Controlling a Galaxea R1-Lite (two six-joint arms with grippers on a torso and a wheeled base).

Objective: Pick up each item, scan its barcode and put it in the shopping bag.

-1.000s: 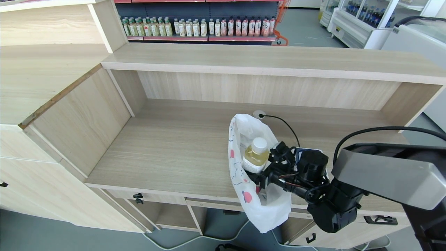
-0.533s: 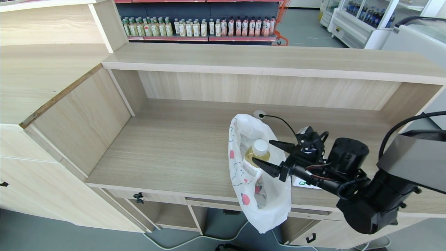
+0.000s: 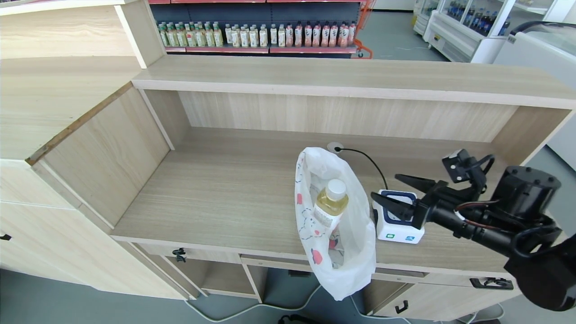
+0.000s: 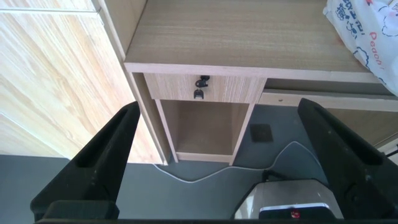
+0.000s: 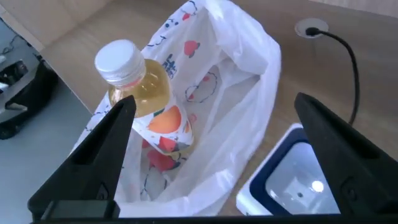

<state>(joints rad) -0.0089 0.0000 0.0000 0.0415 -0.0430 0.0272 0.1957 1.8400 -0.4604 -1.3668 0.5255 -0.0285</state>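
Note:
A white shopping bag [image 3: 310, 234] with red prints stands open at the counter's front edge, its lower part hanging over the edge. A yellow drink bottle [image 3: 330, 202] with a white cap stands upright inside it; it is also the bottle [image 5: 137, 81] in the bag [image 5: 249, 62] in the right wrist view. My right gripper [image 3: 384, 188] is open and empty, to the right of the bag, above the white and blue scanner [image 3: 396, 222]. My left gripper [image 4: 219, 107] is open, low in front of the counter, with a corner of the bag [image 4: 367, 31] beyond it.
A black cable [image 3: 366, 159] runs from a hole [image 3: 335, 147] in the counter to the scanner [image 5: 298, 180]. The wooden counter [image 3: 225, 193] has a raised back shelf and side walls. Below it sits a drawer with a key [image 4: 200, 87].
My right gripper has drawn back to the right out of the bag. The bottle has stayed in the bag.

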